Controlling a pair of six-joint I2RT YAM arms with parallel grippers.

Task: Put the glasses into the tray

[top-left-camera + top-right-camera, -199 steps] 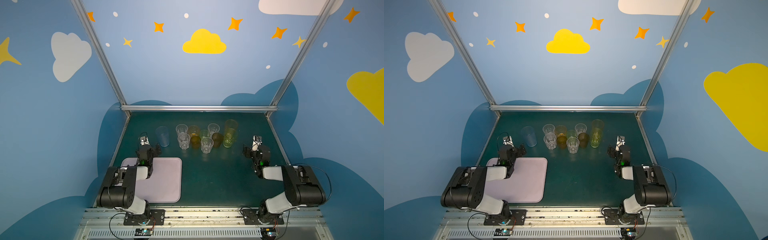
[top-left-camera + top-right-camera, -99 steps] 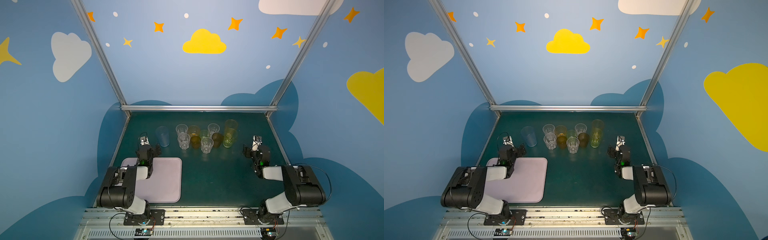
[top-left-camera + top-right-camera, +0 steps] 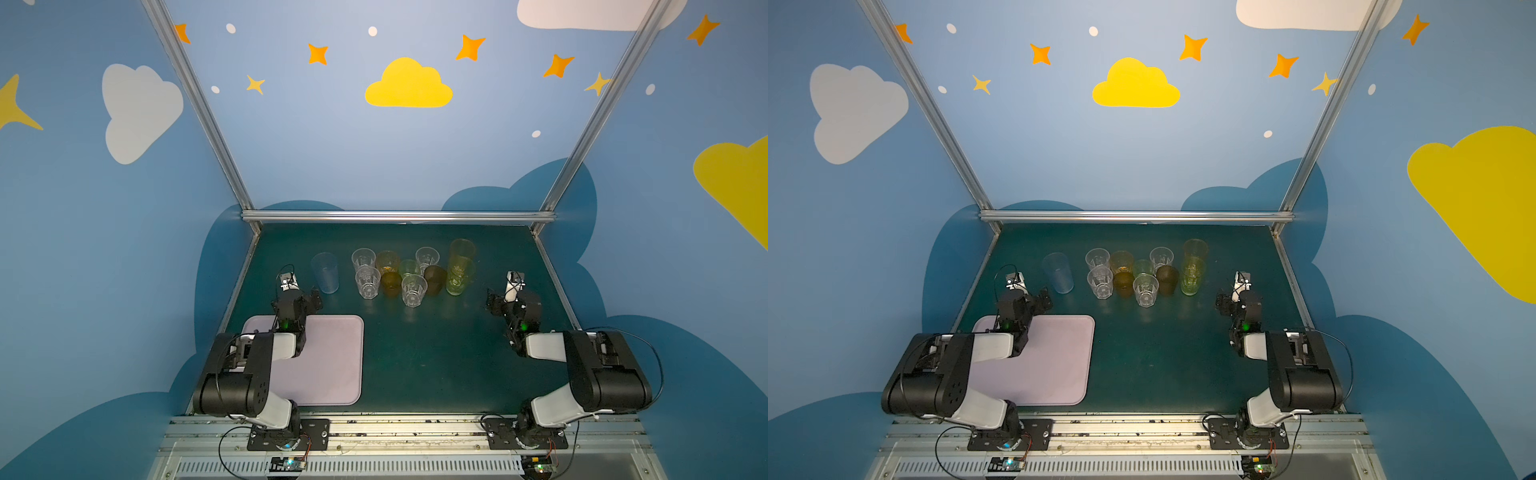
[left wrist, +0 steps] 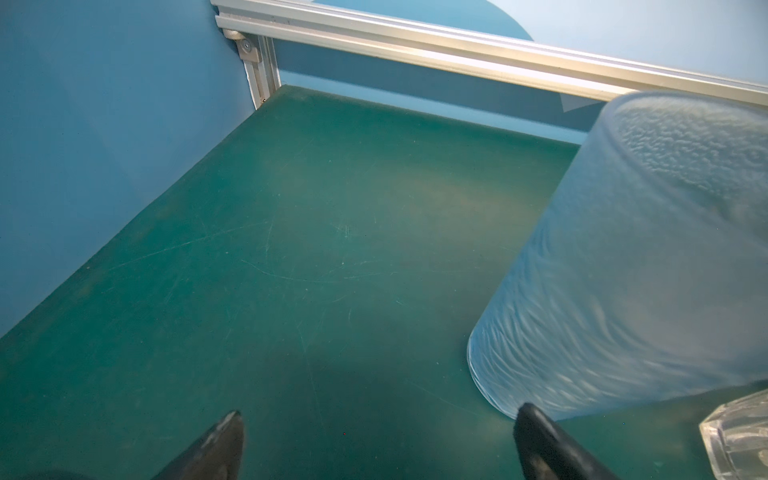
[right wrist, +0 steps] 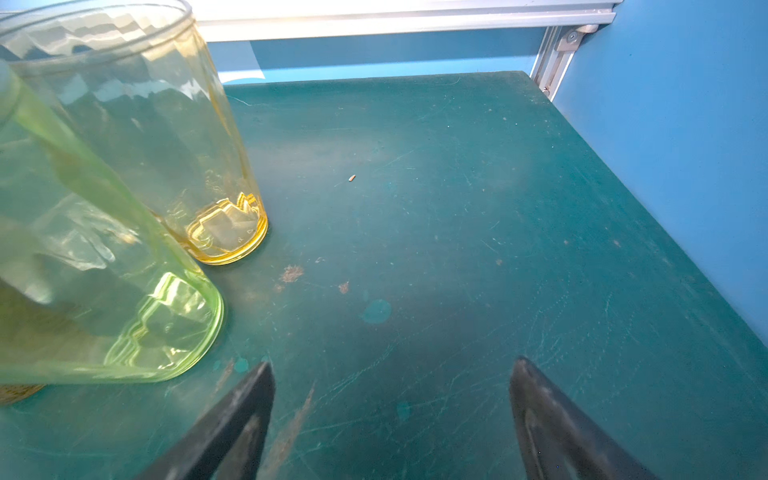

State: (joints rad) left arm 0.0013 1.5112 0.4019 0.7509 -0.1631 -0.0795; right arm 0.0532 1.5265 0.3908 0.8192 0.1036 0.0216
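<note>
In both top views the tray (image 3: pixel 332 365) is lying flat at the near left of the green table (image 3: pixel 436 353), with the left arm reaching over its far left part. The glasses (image 3: pixel 414 291) are standing upright on the table beyond the tray, bunched in a row toward the far middle. The pale blue glass (image 3: pixel 325 272) is standing apart at the left end of that row.

In the left wrist view the left gripper (image 4: pixel 379 413) is hanging with its jaws spread wide and gripping nothing. One fingertip (image 4: pixel 536 419) is sitting just beside the base of the pale blue glass.

In the right wrist view the right gripper (image 5: pixel 393 363) is likewise gaping and holding nothing. It is pointing at bare table to the right of the yellow-green glass (image 5: pixel 104 270) and the tall orange-yellow glass (image 5: pixel 166 145).
</note>
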